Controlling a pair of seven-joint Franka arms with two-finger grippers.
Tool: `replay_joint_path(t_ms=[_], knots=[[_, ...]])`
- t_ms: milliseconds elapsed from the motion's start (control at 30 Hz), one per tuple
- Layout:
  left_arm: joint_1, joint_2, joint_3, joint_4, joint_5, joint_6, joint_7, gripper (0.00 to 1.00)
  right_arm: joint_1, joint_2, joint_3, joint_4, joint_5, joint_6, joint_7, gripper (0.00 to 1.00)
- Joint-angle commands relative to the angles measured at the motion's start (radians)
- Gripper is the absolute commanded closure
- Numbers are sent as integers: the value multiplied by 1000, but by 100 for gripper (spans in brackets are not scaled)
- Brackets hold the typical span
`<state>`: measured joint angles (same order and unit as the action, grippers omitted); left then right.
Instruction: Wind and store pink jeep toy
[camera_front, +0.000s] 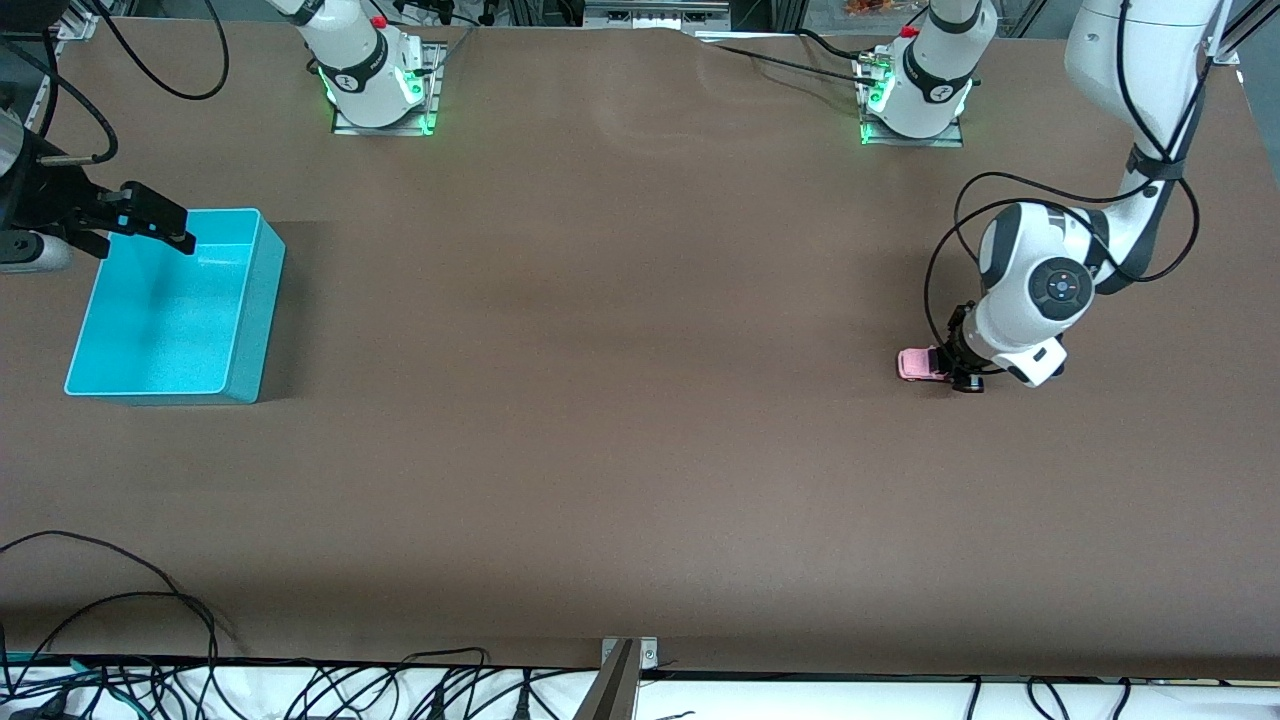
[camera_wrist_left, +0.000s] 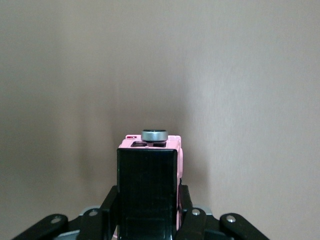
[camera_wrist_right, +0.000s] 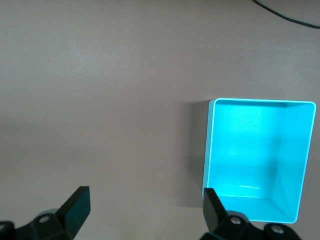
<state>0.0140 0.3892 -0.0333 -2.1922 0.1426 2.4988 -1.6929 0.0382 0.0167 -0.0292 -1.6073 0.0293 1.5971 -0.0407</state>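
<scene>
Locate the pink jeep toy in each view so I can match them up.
Front view: pink jeep toy sits on the table at the left arm's end, clamped by the left gripper.
Left wrist view: low centre, black roof toward the camera, the gripper's fingers shut on its sides.
Right wrist view: not in it; only the turquoise bin and the open right gripper.
Shared landmark: brown table.

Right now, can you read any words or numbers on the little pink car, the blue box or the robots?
None can be read.
pink jeep toy, held by the left gripper: no lettering shows.
turquoise bin: plain.
Robot bases: small round marks, too small to read.
</scene>
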Motion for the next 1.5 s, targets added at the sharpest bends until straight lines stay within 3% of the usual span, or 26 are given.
replay_joint_path(t_ms=[0, 400, 633, 700, 767, 800, 833, 1000, 1467], knots=[[67, 69, 1, 23, 60, 51, 47, 94, -1, -6, 3, -3, 6, 4, -2, 0], [161, 102, 1, 46, 95, 68, 93, 93, -8, -7, -3, -3, 18, -8, -1, 0], [173, 106, 1, 49, 95, 68, 113, 87, -4, -7, -6, -3, 20, -13, 1, 0], [173, 105, 1, 49, 97, 68, 113, 71, -3, -9, -5, -3, 20, -13, 1, 0], [173, 105, 1, 57, 97, 68, 114, 40, -1, -9, -3, -3, 20, -14, 1, 0], [175, 105, 1, 66, 95, 66, 114, 11, -1, -9, -3, -3, 20, -14, 1, 0], [173, 103, 1, 69, 95, 66, 117, 0, -1, -9, -3, -3, 20, -13, 1, 0], [173, 91, 0, 112, 95, 45, 116, 0, 0, -7, -3, -3, 18, -8, -1, 0], [161, 30, -7, 238, 94, -176, 196, 0, 2, -1, -3, -3, 18, -3, 1, 0]])
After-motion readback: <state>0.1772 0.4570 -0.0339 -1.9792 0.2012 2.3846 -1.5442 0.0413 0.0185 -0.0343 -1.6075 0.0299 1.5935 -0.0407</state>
